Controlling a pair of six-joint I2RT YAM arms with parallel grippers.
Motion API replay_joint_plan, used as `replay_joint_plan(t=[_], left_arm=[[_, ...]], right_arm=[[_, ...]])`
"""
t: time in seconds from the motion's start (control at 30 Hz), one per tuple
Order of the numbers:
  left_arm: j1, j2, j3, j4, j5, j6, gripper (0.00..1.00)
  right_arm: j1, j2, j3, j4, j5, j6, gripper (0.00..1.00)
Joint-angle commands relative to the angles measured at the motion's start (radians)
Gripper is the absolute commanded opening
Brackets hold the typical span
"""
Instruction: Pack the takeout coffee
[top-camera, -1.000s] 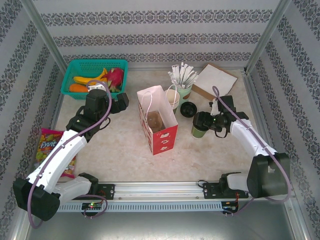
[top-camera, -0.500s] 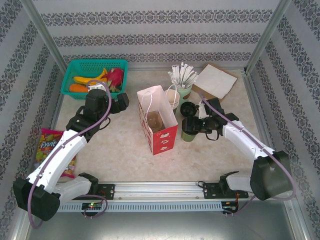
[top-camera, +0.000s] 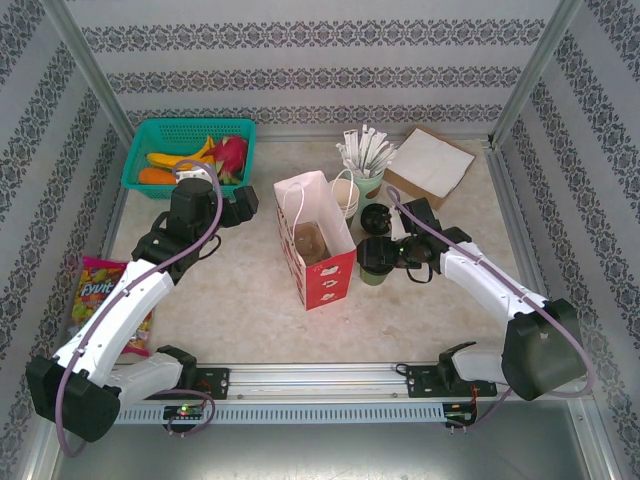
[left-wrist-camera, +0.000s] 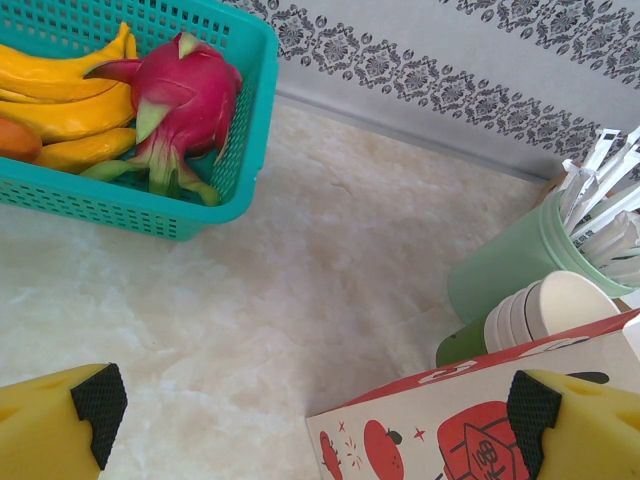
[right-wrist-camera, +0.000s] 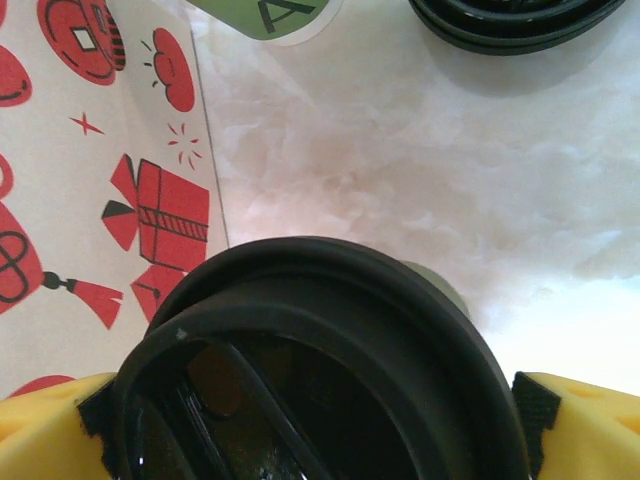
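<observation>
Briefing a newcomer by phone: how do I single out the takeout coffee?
Find the red-and-white paper bag mid-table. Right of it is a small green paper cup, within the right pincer. Alone among the green cups, it wears a black plastic lid.

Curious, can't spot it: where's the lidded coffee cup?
Top view: the cup is right of centre, just right of the bag, within the right gripper.
</observation>
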Motion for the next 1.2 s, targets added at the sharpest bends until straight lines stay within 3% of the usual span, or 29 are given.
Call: replay_joint_plan(t=[0.0, 0.1, 0.37, 0.53, 0.73, 0.9, 1.17], left_arm=[[0.011, 0.001, -0.001, 0.001, -0.004, -0.008, 0.99], [0.010, 0.002, -0.002, -0.001, -0.006, -0.009, 1.00], [0.011, 0.003, -0.006, -0.008, -0.021, -0.012, 1.00], [0.010, 0.005, -0.011, -0.015, -0.030, -0.012, 1.00], [0.011, 0.005, -0.011, -0.032, -0.051, -0.009, 1.00], [0.010, -0.002, -0.021, -0.040, -0.071, -0.008, 1.00], [0.011, 0.005, -0.015, -0.044, -0.076, 0.025, 1.00]], right_arm=[[0.015, -0.012, 0.025, -0.027, 0.035, -0.013, 0.98], [0.015, -0.019, 0.040, -0.049, 0.059, 0.006, 0.98], [0.023, 0.038, 0.219, -0.316, 0.135, 0.164, 0.98], [0.043, 0.096, 0.321, -0.415, 0.121, 0.184, 0.98], [0.075, 0.207, 0.425, -0.551, 0.234, 0.164, 0.98], [0.111, 0.257, 0.480, -0.603, 0.283, 0.159, 0.98], [0.123, 0.276, 0.479, -0.597, 0.240, 0.140, 0.98]])
